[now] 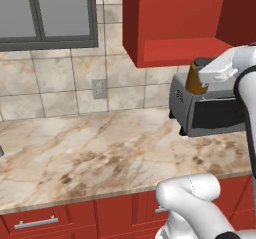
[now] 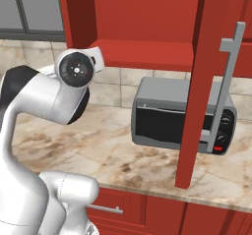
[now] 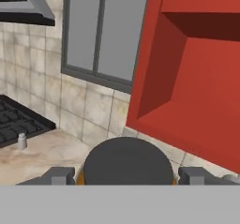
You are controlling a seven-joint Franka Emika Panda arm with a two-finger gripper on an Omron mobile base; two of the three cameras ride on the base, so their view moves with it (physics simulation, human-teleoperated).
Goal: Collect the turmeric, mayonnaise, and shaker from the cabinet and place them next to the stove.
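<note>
The turmeric (image 1: 195, 79), an amber-brown jar with a dark lid, hangs in the air below the red cabinet (image 1: 180, 23) and in front of the toaster oven. My gripper (image 1: 200, 74) is shut on it. In the hand view its dark lid (image 3: 126, 158) sits between my two fingers (image 3: 61, 175). The small grey shaker (image 3: 21, 141) stands on the counter beside the black stove (image 3: 18, 120), far left in the hand view. The cabinet shelf (image 2: 147, 49) looks bare. The mayonnaise is out of view.
A grey toaster oven (image 2: 182, 116) stands on the marble counter (image 1: 100, 148) under the cabinet. The open cabinet door (image 2: 199, 81) with its metal handle (image 2: 229, 81) juts out on the right. A window (image 1: 50, 13) is at the left, red drawers (image 1: 35, 223) below.
</note>
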